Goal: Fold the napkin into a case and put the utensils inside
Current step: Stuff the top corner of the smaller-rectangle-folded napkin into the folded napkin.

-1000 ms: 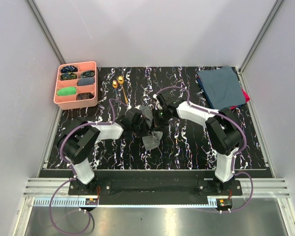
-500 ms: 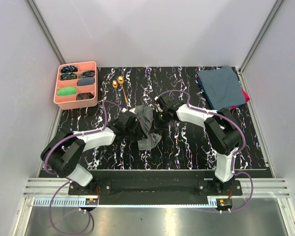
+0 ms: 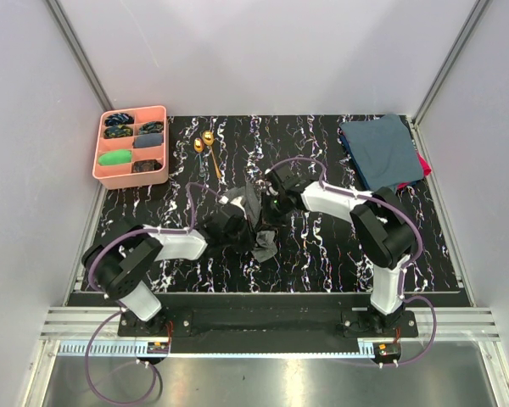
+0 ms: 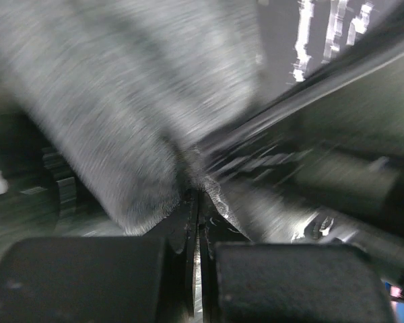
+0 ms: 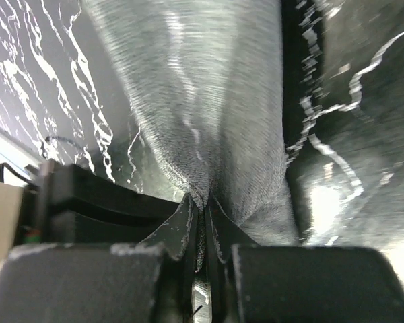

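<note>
Centrally, item one: grey woven fabric napkin [image 3: 262,245], bunched and crumpled rather than folded flat. It is held up over the middle of the table between the two arms, and a loose lower bunch hangs toward the near edge. It is gripped from two sides.

Left gripper [image 3: 243,222]: jaws are pressed together on a fold of the napkin. In the left wrist view the cloth [image 4: 108,121] is blurred and is drawn into the closed fingertips [image 4: 196,202].

Right gripper [image 3: 265,203]: jaws are nearly closed and pinch a ridge of the napkin. In the right wrist view the cloth [image 5: 202,101] is seen fanning out above the pinch [image 5: 203,205].

Item two: two small shiny gold-coloured metal utensils [image 3: 206,140] with thin handles, one orange-gold and the other blue-grey. They are laid side by side on the table, rounded heads toward the far edge, apart from the napkin and beyond it to the left.

Surroundings:
- Black white-veined marbled table [image 3: 322,254].
- Pink plastic compartment tray [image 3: 131,180], set at the far left corner, with small dark and green items in its cells.
- Folded dark blue-teal cloths [image 3: 380,151], stacked at the far right corner, with a red edge [image 3: 423,165] showing beneath them.
</note>
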Available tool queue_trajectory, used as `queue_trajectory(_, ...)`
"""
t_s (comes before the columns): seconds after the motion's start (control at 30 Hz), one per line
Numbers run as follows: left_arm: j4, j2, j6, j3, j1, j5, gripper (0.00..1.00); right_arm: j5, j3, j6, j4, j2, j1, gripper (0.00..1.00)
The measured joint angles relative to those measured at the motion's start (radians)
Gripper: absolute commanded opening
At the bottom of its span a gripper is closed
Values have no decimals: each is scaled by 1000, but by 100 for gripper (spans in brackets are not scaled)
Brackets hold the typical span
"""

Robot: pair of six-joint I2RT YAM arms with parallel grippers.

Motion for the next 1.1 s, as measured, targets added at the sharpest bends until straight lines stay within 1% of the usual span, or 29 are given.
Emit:
queue_trajectory(0.1, 53, 33, -26, 5, -23, 3, 0, 8, -6, 24, 9, 0, 19, 8)
queue_trajectory(0.27, 74, 41, -45, 4, -24, 5, 0, 8, -27, 51, 43, 10, 14, 8)
queue_trajectory(0.3, 70, 37, -45, 4, -24, 3, 3, 7, -31, 53, 52, 18, 14, 8)
queue_trajectory(0.4, 23, 11, -36, 3, -28, -9, 9, -2, -41, 54, 74, 41, 16, 8)
queue_trajectory(0.47, -30, -18, -24, 2, -30, -16, 10, -14, -48, 53, 85, 47, 19, 8)
queue_trajectory(0.63, -155, -160, -3, -23, -7, -39, 4, -15, -51, 43, 96, 47, 25, 9)
queue_trajectory(0.67, -166, -189, 0, -31, 11, -40, 3, -15, -51, 40, 96, 47, 25, 19)
queue_trajectory(0.7, -174, -211, 4, -39, 31, -40, 1, -14, -51, 36, 96, 47, 25, 24)
queue_trajectory(0.73, -177, -223, 6, -44, 49, -40, 1, -15, -51, 31, 96, 47, 25, 26)
queue_trajectory(0.97, -207, -232, 23, -55, 214, -23, 0, -24, -51, -14, 95, 36, 30, 34)
queue_trajectory(1.1, -237, -232, 38, -18, 251, -19, 1, -31, -53, -36, 83, 17, 30, 38)
